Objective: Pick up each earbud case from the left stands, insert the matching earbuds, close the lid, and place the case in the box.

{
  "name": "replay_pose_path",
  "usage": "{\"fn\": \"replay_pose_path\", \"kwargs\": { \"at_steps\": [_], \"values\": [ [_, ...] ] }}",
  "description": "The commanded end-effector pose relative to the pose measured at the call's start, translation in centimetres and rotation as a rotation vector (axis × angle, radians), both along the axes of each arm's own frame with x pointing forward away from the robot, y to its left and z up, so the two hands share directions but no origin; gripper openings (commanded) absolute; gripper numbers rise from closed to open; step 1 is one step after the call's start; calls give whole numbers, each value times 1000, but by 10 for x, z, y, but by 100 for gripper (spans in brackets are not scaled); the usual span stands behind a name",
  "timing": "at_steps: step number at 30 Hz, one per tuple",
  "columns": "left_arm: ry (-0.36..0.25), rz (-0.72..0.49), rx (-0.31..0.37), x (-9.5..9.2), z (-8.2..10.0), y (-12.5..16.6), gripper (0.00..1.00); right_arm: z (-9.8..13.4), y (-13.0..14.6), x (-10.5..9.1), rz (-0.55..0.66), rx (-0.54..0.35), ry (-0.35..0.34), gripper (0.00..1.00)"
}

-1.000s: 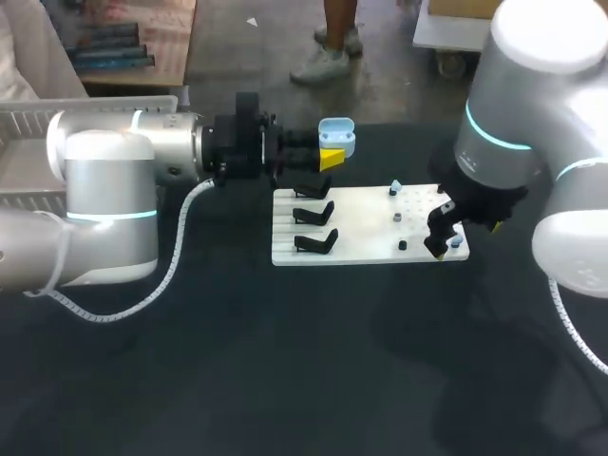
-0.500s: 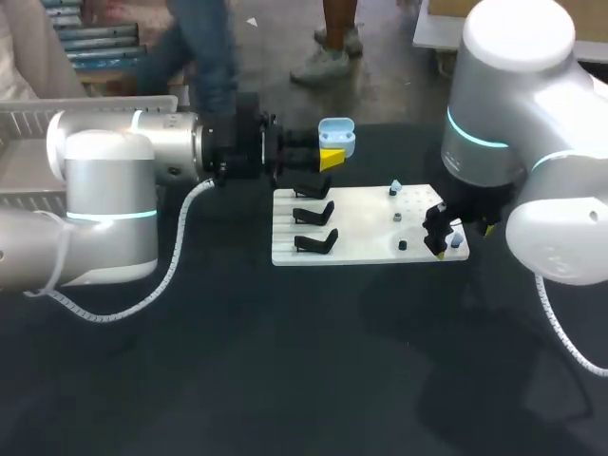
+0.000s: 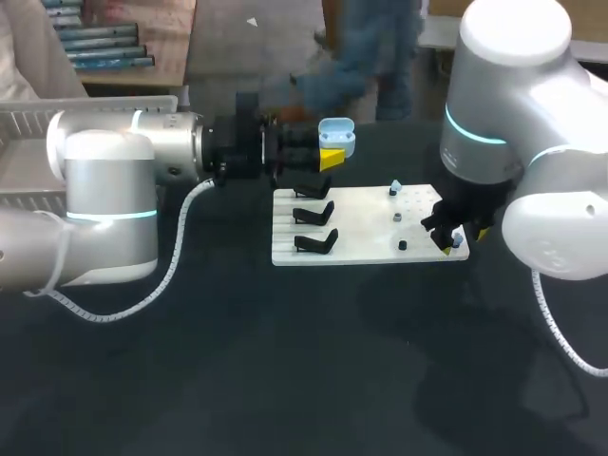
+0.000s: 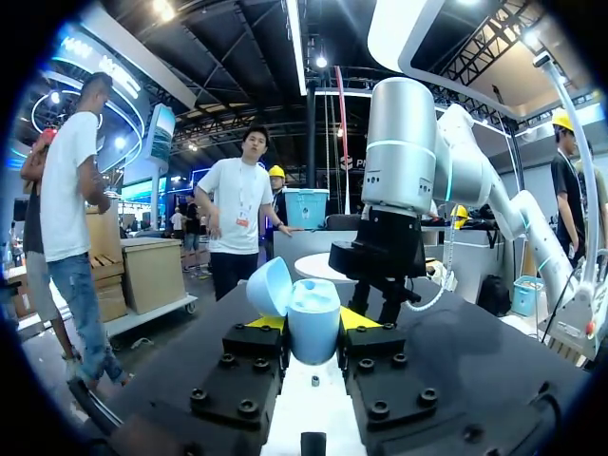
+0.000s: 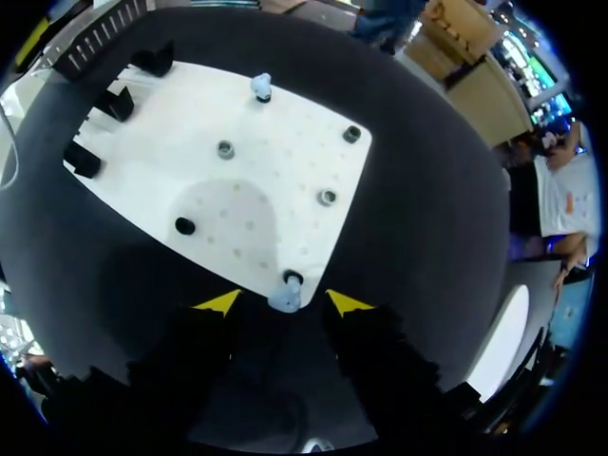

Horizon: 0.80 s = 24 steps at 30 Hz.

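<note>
A light blue earbud case (image 3: 337,137) with its lid up hangs above the table behind the white board (image 3: 366,249). My left gripper (image 3: 328,152) is shut on it; in the left wrist view the case (image 4: 313,321) sits squeezed between the yellow tips. My right gripper (image 5: 283,304) stands over the board's right front corner, open, with a pale blue earbud (image 5: 283,298) between its fingertips but untouched. That earbud (image 3: 458,241) shows just under the right gripper (image 3: 449,233). A second earbud (image 3: 394,188) (image 5: 261,85) stands at the board's far edge.
Three black stands (image 3: 314,211) line the board's left side, none holding a case. Small empty earbud holders (image 5: 225,149) dot the board's right half. A white basket (image 3: 95,106) sits at the far left behind my left arm.
My right arm has shifted slightly left over the corner earbud, and its fingers have drawn closer together around it. The left arm and the case have stayed still.
</note>
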<state>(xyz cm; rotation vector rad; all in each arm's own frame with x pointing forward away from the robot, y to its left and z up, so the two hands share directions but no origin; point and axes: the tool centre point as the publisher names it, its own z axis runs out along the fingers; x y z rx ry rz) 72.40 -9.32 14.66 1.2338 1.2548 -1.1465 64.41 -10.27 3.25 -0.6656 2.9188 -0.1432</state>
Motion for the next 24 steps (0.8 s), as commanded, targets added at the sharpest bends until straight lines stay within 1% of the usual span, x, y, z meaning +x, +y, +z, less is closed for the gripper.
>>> {"fn": "replay_pose_path", "kwargs": {
  "at_steps": [1, 24],
  "values": [
    [-5, 5, -5, -1, -1, 0, 0, -1, 2, 1, -7, -1, 2, 49],
    [-5, 5, -5, -1, -1, 0, 0, -3, 3, 4, -41, 0, 13, 43]
  ]
}}
